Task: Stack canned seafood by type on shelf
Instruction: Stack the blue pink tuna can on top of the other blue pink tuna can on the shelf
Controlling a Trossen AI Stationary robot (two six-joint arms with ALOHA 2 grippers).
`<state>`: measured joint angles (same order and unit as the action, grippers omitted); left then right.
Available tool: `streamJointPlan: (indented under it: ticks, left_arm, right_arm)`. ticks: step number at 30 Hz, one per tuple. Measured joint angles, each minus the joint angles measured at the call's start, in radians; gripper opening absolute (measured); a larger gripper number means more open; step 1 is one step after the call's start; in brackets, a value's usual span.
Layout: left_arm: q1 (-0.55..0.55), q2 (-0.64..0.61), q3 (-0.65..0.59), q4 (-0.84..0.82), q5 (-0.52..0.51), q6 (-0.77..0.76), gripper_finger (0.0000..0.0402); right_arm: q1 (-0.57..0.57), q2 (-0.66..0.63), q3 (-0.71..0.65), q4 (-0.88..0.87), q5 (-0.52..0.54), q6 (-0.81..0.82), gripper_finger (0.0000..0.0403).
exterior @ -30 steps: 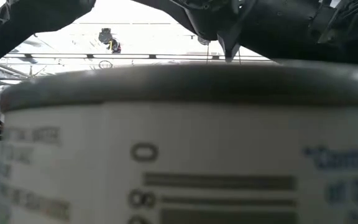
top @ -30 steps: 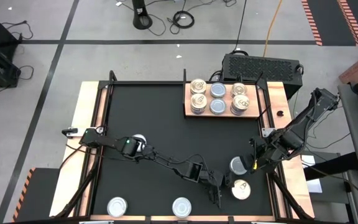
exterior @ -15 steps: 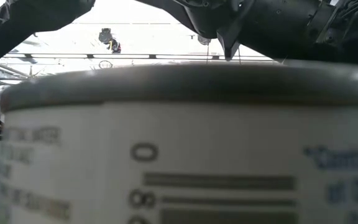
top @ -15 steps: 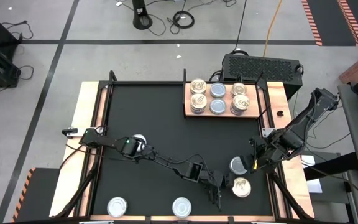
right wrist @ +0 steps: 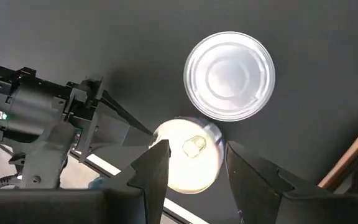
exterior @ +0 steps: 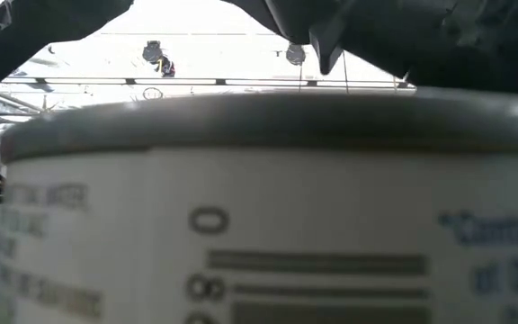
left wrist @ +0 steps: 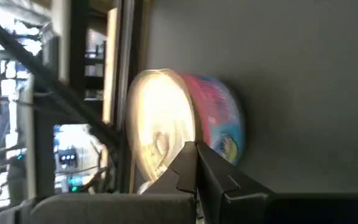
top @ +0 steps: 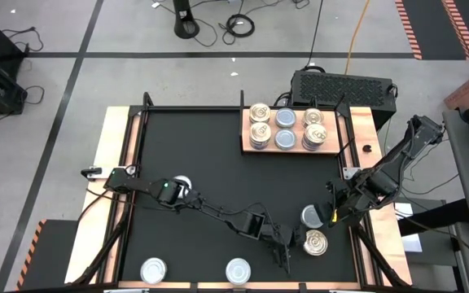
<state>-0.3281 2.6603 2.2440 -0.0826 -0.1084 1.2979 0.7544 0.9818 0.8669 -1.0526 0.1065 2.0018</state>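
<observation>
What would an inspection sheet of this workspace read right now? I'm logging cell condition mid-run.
Surface: black table mat, wooden side strips.
Job's things: shelf at far right holds six can positions, some stacked; gold-top can and silver can near right; two silver cans at near edge; one can under the left arm.
Clutter: nothing seen on the mat.
Grippers: left gripper shut, beside the gold-top can, not holding it; right gripper open beside the silver can.
Cables: coils and a yellow lead on the floor beyond.
Surroundings: black ventilated box behind the shelf; hazard tape on the floor.
</observation>
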Motion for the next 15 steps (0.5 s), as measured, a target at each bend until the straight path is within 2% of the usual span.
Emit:
streamJointPlan:
  ticks: [5, 11, 15]
  left_arm:
    - [0.001, -0.052, 0.002, 0.002, -0.018, -0.010, 0.0001]
    - [0.007, -0.090, 0.002, -0.148, -0.024, -0.010, 0.0001]
    - [0.014, -0.090, 0.002, -0.200, 0.022, -0.060, 0.0002]
  right_arm:
    - [0.000, 0.000, 0.000, 0.009, 0.002, -0.009, 0.0151]
    - [0.000, 0.000, 0.000, 0.012, 0.002, -0.028, 0.0151]
    - [0.000, 0.000, 0.000, 0.013, 0.002, -0.031, 0.0151]
